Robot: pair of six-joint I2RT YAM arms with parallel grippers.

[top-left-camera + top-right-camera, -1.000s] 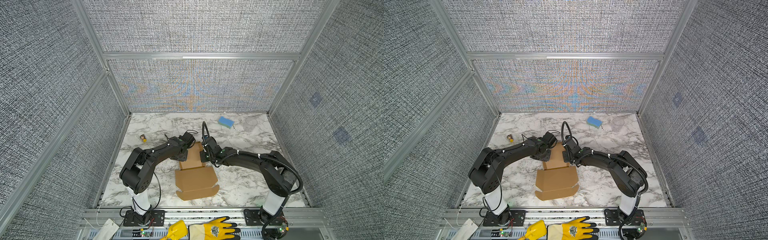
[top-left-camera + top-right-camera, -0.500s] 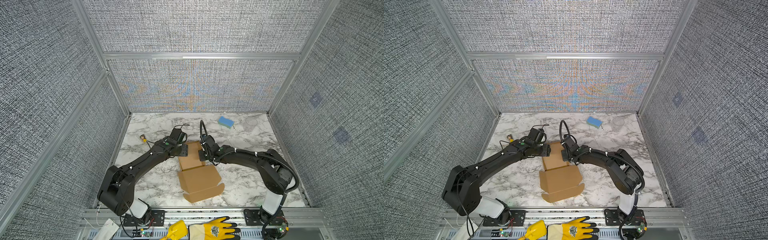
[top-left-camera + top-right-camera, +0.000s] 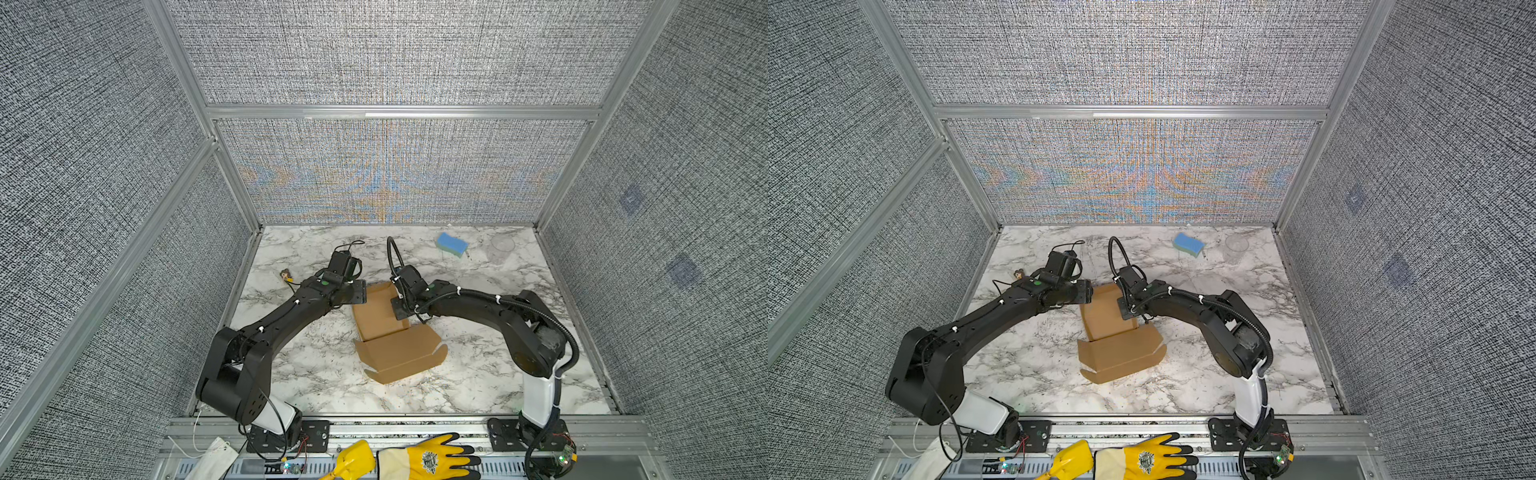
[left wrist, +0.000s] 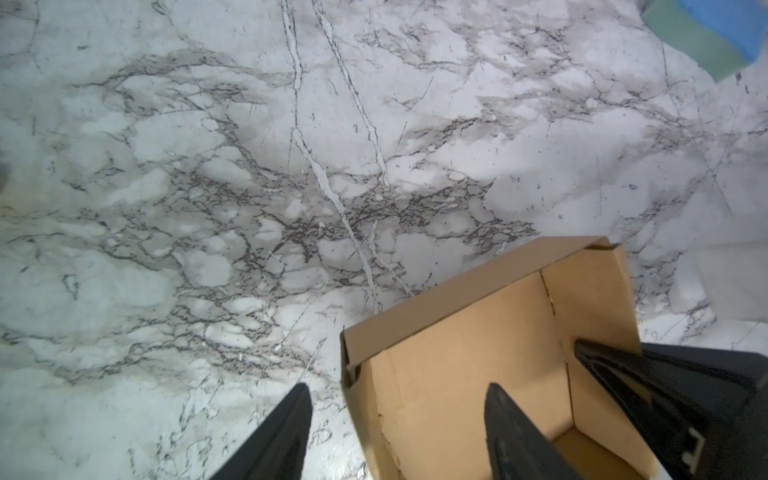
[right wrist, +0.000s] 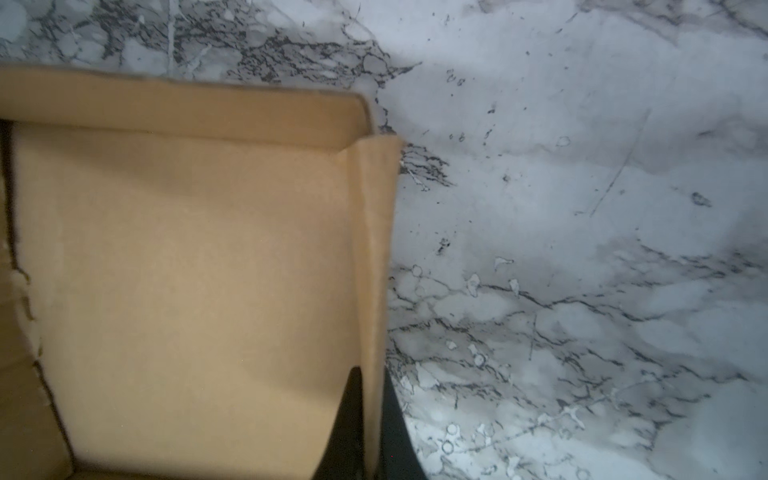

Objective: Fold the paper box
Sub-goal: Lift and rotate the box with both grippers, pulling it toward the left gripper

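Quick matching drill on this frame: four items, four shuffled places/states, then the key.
1 left pincer
2 right pincer
3 blue rectangular sponge
4 yellow work glove

A far back on the white marble table
B shut on a wall of the brown cardboard paper box
C on the metal frame in front of the table
D open, fingers either side of another box wall

Pairs: 1-D, 2-B, 3-A, 4-C

sponge [image 3: 451, 244], perhaps cup [image 3: 500, 249], behind paper box [image 3: 397, 345]
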